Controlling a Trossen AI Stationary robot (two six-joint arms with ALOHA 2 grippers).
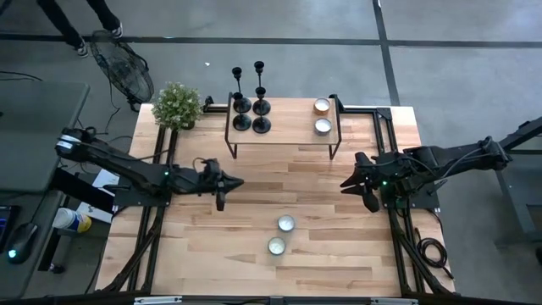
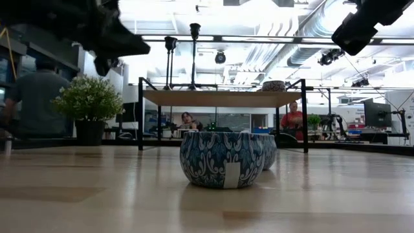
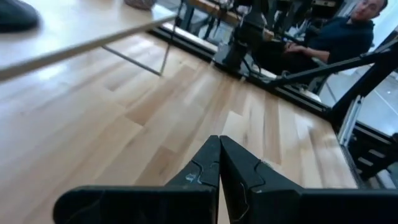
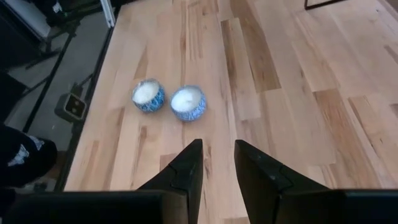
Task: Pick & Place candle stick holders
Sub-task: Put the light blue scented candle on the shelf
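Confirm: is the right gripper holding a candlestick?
No. The right gripper hangs open and empty over bare table; all four black candlesticks stand on the shelf.

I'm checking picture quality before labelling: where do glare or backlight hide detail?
Low view: bright ceiling lights behind turn the candle holders on the shelf into silhouettes, and both arms show as dark shapes; the blue candle tin stays readable. Left wrist view: sheen on the table washes out the wood grain. High view: even light, no glare.
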